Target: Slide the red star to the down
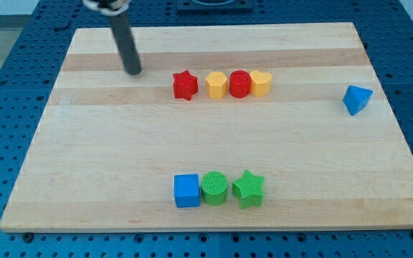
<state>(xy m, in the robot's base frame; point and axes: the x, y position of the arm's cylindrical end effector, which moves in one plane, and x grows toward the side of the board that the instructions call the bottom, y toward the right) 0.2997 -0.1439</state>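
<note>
The red star (185,85) lies on the wooden board (106,165) in its upper middle, at the left end of a row of blocks. My tip (133,72) rests on the board up and to the left of the star, about a block's width and a half away, not touching it. The dark rod rises from it toward the view's top left.
Right of the star in the same row are a yellow hexagonal block (216,84), a red cylinder (239,83) and a yellow heart (261,83). A blue triangular block (357,99) lies at the right edge. A blue cube (187,190), green cylinder (215,188) and green star (249,188) line the bottom.
</note>
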